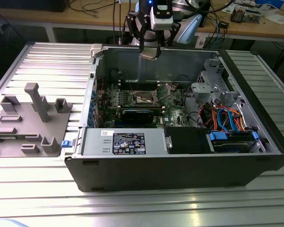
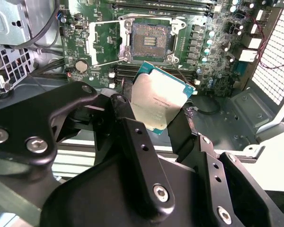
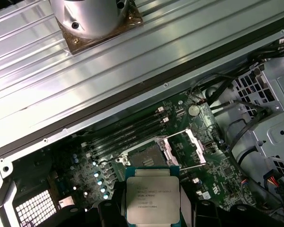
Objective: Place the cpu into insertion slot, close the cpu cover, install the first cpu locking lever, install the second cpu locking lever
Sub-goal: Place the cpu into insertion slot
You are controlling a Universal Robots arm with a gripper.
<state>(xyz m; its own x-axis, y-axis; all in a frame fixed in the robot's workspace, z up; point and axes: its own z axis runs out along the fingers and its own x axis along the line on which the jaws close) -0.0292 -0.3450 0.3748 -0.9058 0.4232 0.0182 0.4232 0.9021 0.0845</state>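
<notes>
My gripper (image 1: 149, 51) hangs above the rear wall of the open computer case, shut on the cpu (image 2: 161, 97), a flat square chip with a silver top and green edge. Both wrist views show black fingers (image 2: 128, 101) clamping two opposite sides of the cpu (image 3: 153, 198). Down on the green board lies the insertion slot (image 2: 149, 38), a dark square socket with a metal rim, uncovered and with nothing in it. The insertion slot (image 3: 144, 156) sits well below the chip. The cpu cover (image 2: 104, 45) is swung open beside the socket, seen also as cpu cover (image 3: 188, 147). In the exterior view the slot (image 1: 146, 98) is mid-board.
The case walls (image 1: 156, 61) ring the board. A long black card (image 1: 139, 113) lies in front of the socket, and the power supply (image 1: 128, 142) in front of that. A drive cage with orange and blue cables (image 1: 227, 120) fills the exterior view's right. A grey fixture tray (image 1: 28, 123) sits left.
</notes>
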